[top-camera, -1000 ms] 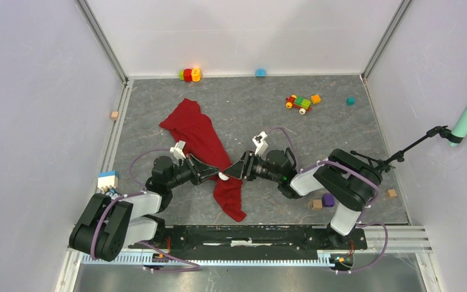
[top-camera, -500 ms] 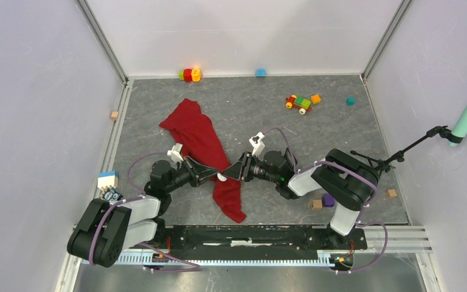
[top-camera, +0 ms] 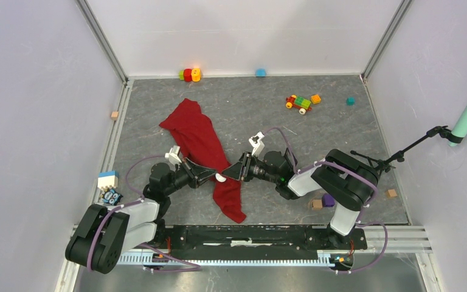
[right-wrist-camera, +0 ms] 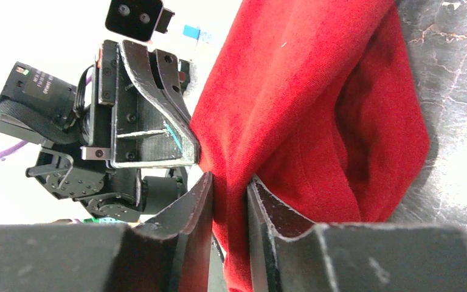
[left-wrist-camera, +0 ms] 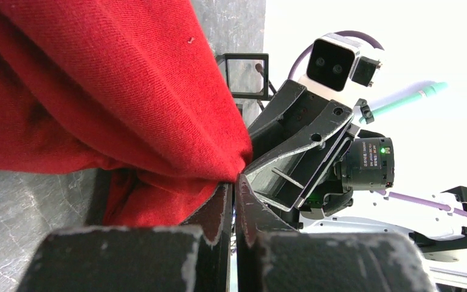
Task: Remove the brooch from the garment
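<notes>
A red garment (top-camera: pixel 197 131) lies across the grey table, its near part lifted between my two grippers. A small white brooch (top-camera: pixel 219 177) sits on the cloth at the tips of my left gripper (top-camera: pixel 214 176). In the left wrist view the left gripper (left-wrist-camera: pixel 234 182) is shut at the cloth's (left-wrist-camera: pixel 115 79) pinched fold, and the brooch itself is hidden there. My right gripper (top-camera: pixel 230 174) faces it tip to tip. In the right wrist view the right gripper (right-wrist-camera: pixel 228 182) is part open around a fold of the garment (right-wrist-camera: pixel 316 91).
Toy bricks (top-camera: pixel 188 74), a blue piece (top-camera: pixel 260 72), a toy car (top-camera: pixel 299 103) and a teal cube (top-camera: pixel 351 101) lie at the back. A blue-white block (top-camera: pixel 107 180) sits left of the left arm. A purple cube (top-camera: pixel 328 199) and wooden blocks (top-camera: pixel 391 193) sit by the right arm.
Both grippers have shifted slightly left, staying tip to tip. The white brooch has moved left with the left gripper's tips. The garment's far part has not moved.
</notes>
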`<act>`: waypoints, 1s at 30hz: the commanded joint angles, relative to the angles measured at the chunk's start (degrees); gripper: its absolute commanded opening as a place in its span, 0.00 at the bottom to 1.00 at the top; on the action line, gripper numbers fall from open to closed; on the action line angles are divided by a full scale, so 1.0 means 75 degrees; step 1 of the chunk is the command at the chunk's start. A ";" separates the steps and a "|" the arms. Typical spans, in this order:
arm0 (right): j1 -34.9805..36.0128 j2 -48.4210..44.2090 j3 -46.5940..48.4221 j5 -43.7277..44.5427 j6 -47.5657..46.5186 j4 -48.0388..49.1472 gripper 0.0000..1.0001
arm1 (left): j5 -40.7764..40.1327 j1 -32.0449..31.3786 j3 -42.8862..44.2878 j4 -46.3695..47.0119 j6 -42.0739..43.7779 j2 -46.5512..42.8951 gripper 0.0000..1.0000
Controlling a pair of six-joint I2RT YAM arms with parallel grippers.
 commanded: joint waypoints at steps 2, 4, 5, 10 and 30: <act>0.0101 -0.0248 0.0112 -0.0061 -0.0316 -0.0246 0.31 | 0.0110 -0.0028 0.0123 0.0217 -0.0127 -0.0125 0.03; 0.0106 -0.0325 0.0164 -0.0029 -0.0385 -0.0376 0.30 | 0.0250 -0.0022 0.0149 0.0068 -0.0018 -0.0133 0.05; 0.0101 -0.0334 0.0209 -0.0033 -0.0438 -0.0469 0.30 | 0.0309 -0.0028 0.0164 -0.0028 0.0024 -0.0138 0.07; 0.0090 -0.0323 0.0300 -0.0123 -0.0448 -0.0579 0.29 | 0.0694 -0.0028 0.0196 -0.0408 0.0278 -0.0210 0.12; 0.0112 -0.0434 0.0277 -0.0324 -0.0404 -0.0662 0.47 | 0.1013 -0.0081 0.0246 -0.0738 0.0711 -0.0123 0.02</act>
